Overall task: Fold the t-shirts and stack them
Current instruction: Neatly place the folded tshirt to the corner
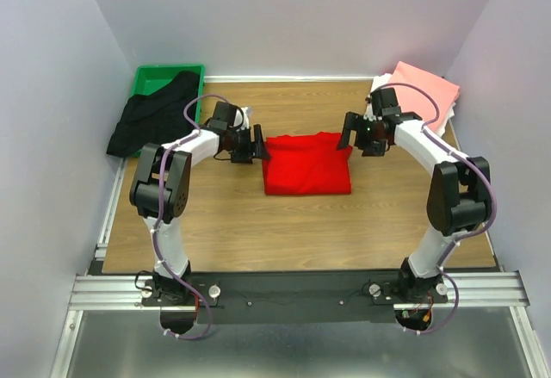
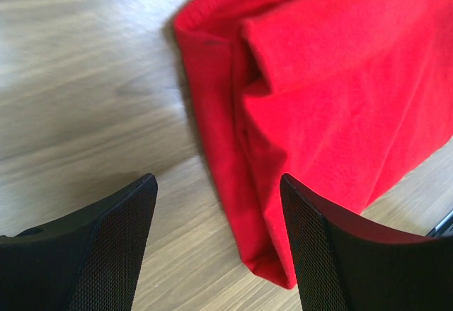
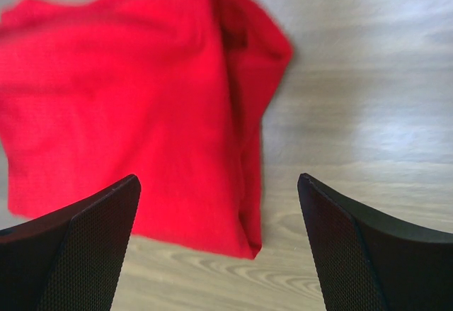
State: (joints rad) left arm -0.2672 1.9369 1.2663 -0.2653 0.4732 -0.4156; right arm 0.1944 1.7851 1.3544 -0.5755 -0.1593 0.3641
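Between left hand (image 2: 216, 178) and right hand (image 3: 219, 178), red t-shirt (image 1: 306, 164), bare tabletop (image 1: 258, 227) around.

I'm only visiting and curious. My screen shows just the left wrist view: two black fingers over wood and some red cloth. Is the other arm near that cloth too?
Observer: Yes. The right gripper hangs open at the far right corner of the red t-shirt. The left gripper is opposite it, open at the shirt's left edge.
Operator: Is red the only shirt there?
Observer: No. A black t-shirt spills out of a green bin at the table's far left corner.
Operator: Is anything folded already?
Observer: A salmon-pink t-shirt lies folded on a white t-shirt at the far right corner.
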